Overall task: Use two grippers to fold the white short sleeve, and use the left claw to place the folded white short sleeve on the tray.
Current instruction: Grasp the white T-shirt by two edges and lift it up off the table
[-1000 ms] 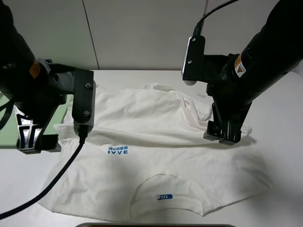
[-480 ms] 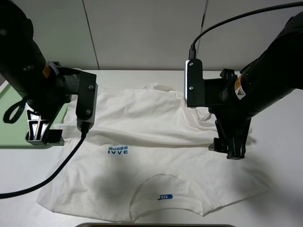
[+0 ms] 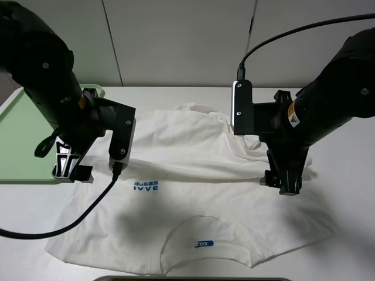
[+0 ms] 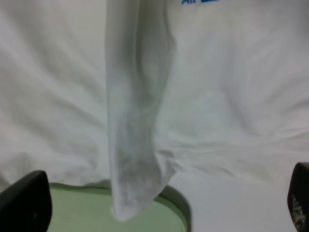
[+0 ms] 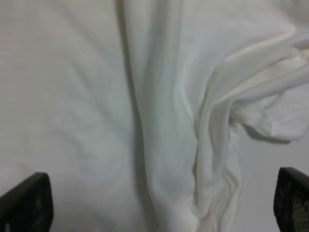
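The white short sleeve [image 3: 193, 170] lies on the table, its far half folded over toward the near side, with blue lettering [image 3: 145, 185] and the neck label [image 3: 204, 243] facing up. My left gripper [image 3: 71, 168] hovers over the shirt's left edge beside the tray [image 3: 20, 134], open and holding nothing. In the left wrist view its fingertips [image 4: 24, 203] stand wide apart around a raised fold of the shirt [image 4: 135, 145], with the tray corner [image 4: 87, 212] below. My right gripper [image 3: 284, 181] is open over the shirt's bunched right side [image 5: 217, 121].
The pale green tray lies at the table's left, partly under my left arm. Black cables hang from both wrists, the left one trailing over the shirt's front left part [image 3: 88, 205]. A dark edge [image 3: 187, 278] borders the table's near side.
My left gripper has moved right, from over the tray's edge to the shirt's left edge. My right gripper shifted slightly toward the near side. Both stayed open.
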